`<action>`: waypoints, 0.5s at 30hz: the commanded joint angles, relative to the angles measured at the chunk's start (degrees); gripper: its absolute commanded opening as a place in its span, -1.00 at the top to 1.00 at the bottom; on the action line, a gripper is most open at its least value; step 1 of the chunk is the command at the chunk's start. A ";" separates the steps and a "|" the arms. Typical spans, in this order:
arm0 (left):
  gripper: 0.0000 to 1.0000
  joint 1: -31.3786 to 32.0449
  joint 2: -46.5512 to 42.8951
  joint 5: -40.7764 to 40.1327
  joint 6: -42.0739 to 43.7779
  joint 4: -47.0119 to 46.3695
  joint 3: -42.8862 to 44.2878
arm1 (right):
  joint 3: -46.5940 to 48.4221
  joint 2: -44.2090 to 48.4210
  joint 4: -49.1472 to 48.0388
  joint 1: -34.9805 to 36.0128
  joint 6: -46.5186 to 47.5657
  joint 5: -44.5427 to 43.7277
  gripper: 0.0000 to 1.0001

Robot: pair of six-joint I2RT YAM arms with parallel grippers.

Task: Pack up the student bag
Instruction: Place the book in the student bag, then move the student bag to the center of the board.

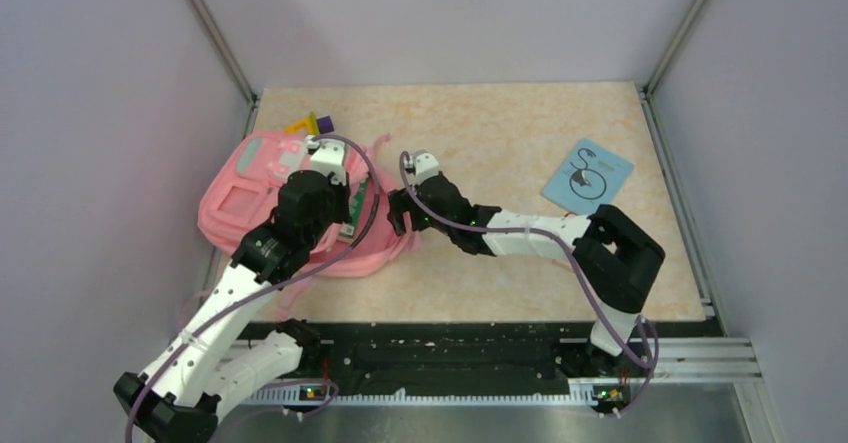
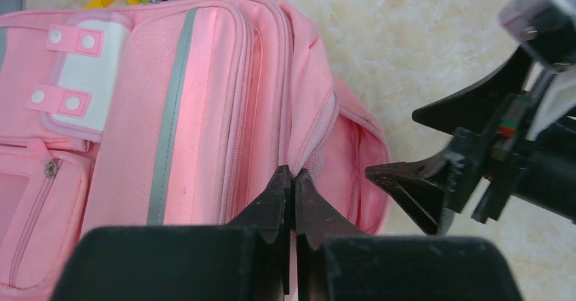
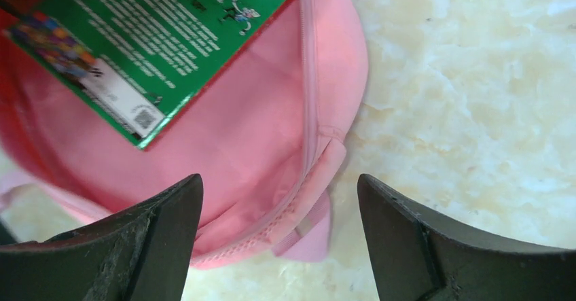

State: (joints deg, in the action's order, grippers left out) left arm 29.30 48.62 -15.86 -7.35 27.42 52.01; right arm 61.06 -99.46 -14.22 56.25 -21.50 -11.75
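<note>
The student bag [image 1: 245, 195] is a pink backpack lying at the table's left, its main opening facing right. A green book [image 3: 149, 49] lies inside the opening and also shows in the top view [image 1: 356, 208]. My left gripper [image 2: 293, 176] is shut, pinching the pink fabric at the opening's upper edge; in the top view it [image 1: 338, 225] sits over the bag's right side. My right gripper [image 3: 280, 199] is open and empty, hovering over the bag's lower rim and a small pink tab [image 3: 309, 236]. From above, it [image 1: 399, 218] is just right of the opening.
A blue booklet [image 1: 588, 175] lies flat at the right back. A yellow and purple toy [image 1: 312, 123] lies behind the bag. Pink straps [image 1: 385, 248] trail onto the table by the bag. Walls close in on both sides.
</note>
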 commanded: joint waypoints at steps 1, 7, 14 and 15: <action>1.00 -0.34 0.24 -0.07 0.41 -5.82 0.56 | 9.27 -6.16 9.34 -0.34 7.29 -2.34 -0.64; 1.00 -0.30 1.21 0.79 0.95 -6.15 0.18 | 17.15 -14.10 11.06 -1.85 10.90 -1.57 -0.38; 1.00 -0.31 4.80 5.58 2.34 -6.64 0.82 | 19.98 -16.42 13.45 -5.13 10.29 -2.44 0.68; 1.00 -0.22 5.72 7.04 1.90 -6.75 1.19 | 18.98 -15.34 13.58 -5.75 9.86 -2.96 0.87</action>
State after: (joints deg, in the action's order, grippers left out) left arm 29.30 52.34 -12.86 -6.61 27.29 51.94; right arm 78.94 -116.86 -1.80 53.10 -11.62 -13.04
